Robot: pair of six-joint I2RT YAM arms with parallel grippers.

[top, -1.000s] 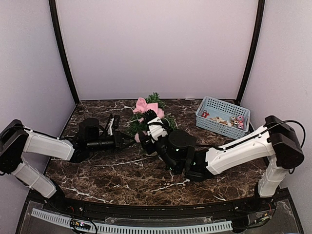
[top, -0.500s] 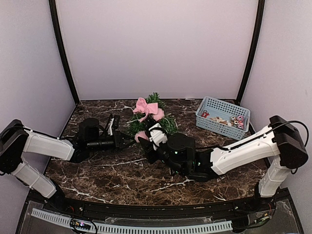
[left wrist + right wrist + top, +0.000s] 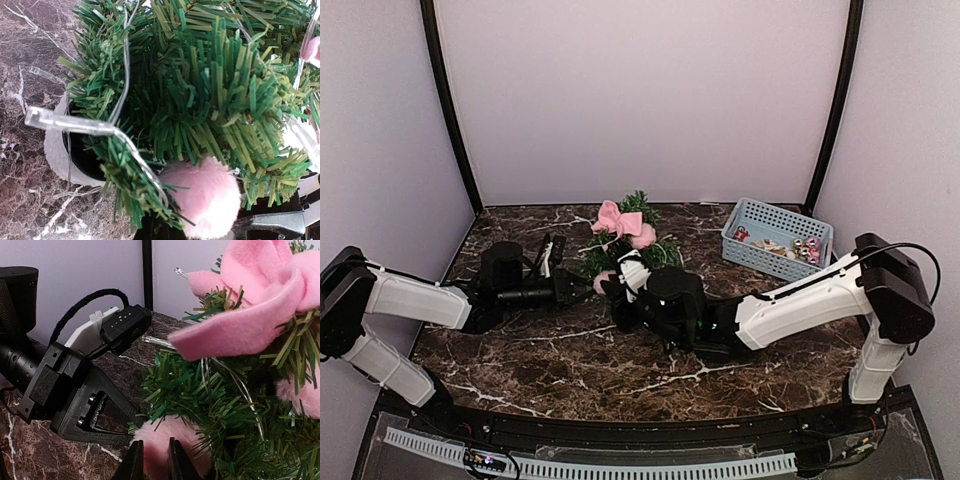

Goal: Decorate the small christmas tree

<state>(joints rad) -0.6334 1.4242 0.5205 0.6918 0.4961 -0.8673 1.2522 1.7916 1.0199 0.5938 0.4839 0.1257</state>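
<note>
The small christmas tree (image 3: 660,255) stands at the table's middle back with a pink bow (image 3: 620,220) near its top and a thin light wire (image 3: 75,125) on its branches. Its white pot (image 3: 55,150) shows in the left wrist view. My right gripper (image 3: 155,462) is part open at a pink pompom (image 3: 160,440) on the tree's lower branches. My left gripper (image 3: 582,289) lies low at the tree's left side, its tip (image 3: 136,421) in the low branches, apparently shut on one. The pompom also shows in the left wrist view (image 3: 205,197).
A light blue basket (image 3: 760,215) with several small ornaments stands at the back right. Both arms lie low over the dark marble table (image 3: 520,350), close together at the tree. Purple walls enclose the back and sides.
My right arm has sunk lower and shifted left, bringing its gripper down to the pompom at the tree's lower left. The left arm and the tree have not moved.
</note>
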